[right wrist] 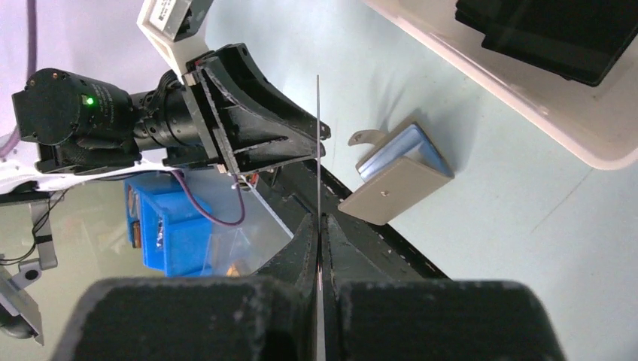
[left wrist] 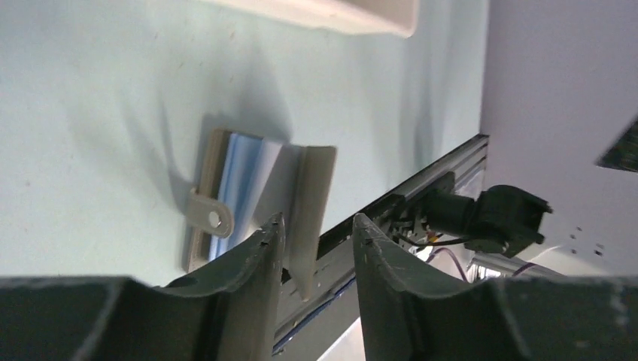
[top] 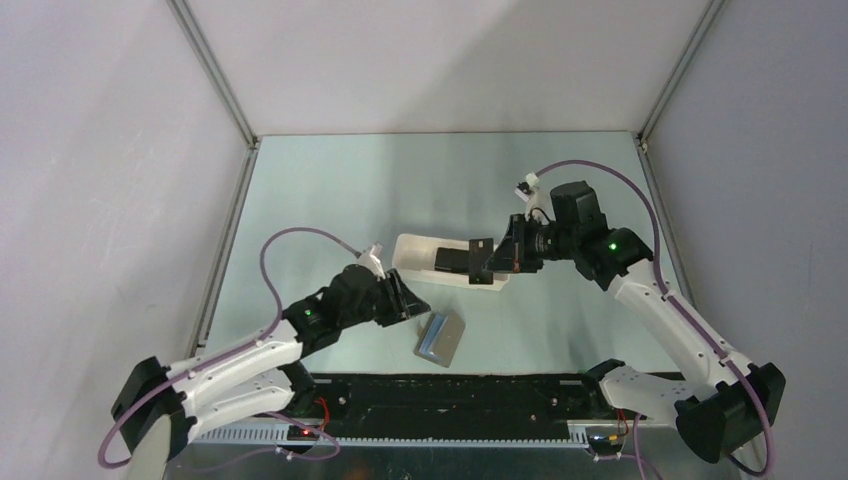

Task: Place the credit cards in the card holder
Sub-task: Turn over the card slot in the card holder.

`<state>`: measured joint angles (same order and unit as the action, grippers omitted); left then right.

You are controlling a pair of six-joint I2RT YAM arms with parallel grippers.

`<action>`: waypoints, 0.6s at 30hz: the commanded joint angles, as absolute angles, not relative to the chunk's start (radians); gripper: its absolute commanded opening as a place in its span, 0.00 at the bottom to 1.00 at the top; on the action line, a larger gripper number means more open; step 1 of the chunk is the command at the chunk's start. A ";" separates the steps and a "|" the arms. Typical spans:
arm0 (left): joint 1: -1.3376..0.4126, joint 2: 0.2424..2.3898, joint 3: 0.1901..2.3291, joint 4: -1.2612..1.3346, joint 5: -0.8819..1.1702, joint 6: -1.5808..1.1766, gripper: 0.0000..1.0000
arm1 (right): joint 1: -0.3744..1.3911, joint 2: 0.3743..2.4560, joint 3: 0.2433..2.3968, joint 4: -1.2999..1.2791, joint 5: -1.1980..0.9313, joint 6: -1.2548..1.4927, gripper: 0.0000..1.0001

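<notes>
Two arms work over a pale green table (top: 330, 200) that carries one white tray (top: 415, 247) and one card holder (top: 440, 338). One credit card (right wrist: 318, 150) is pinched in the right gripper (right wrist: 319, 222), whose jaws are pressed tight on it; the right wrist view sees the card edge-on as a thin upright line rising from between the fingertips. From above, this gripper hangs at the right end of the tray. More black cards (right wrist: 553, 30) lie flat inside the tray as a dark stack; at least one is plain, and the layered edge suggests a second, but the exact count cannot be told. The single card holder lies on the table on the near side of the tray, apart from it and toward the arms' bases. It is partly unfolded: one grey-brown leaf rests flat, the other stands tilted up, and the silvery-blue inside shows between them. Its one strap tab (left wrist: 211, 214) sticks out to the side of the flat leaf. The left gripper (left wrist: 316, 226) sits just beside the card holder with its jaws spread and nothing between them held; in its own wrist view the raised leaf lines up with the gap between the two fingers (left wrist: 259, 259), though whether either finger touches it cannot be told.
</notes>
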<state>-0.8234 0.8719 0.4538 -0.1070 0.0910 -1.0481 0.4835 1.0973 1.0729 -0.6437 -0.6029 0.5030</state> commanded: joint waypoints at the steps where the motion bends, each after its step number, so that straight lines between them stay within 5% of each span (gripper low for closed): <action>1: -0.856 0.951 0.478 -0.117 0.077 -1.057 0.40 | 0.480 1.083 1.061 -0.679 -0.584 0.465 0.00; 9: -0.926 1.142 0.568 -0.117 0.086 -1.030 0.24 | 0.483 1.102 1.054 -0.701 -0.577 0.454 0.00; 18: -1.031 1.349 0.713 -0.092 0.159 -1.009 0.21 | 0.517 1.139 1.043 -0.741 -0.527 0.444 0.00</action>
<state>-0.9928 1.2842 0.6445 -0.1299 0.1123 -1.0378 0.4950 1.1210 1.0508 -0.7139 -0.5632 0.4664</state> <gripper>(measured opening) 0.216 0.010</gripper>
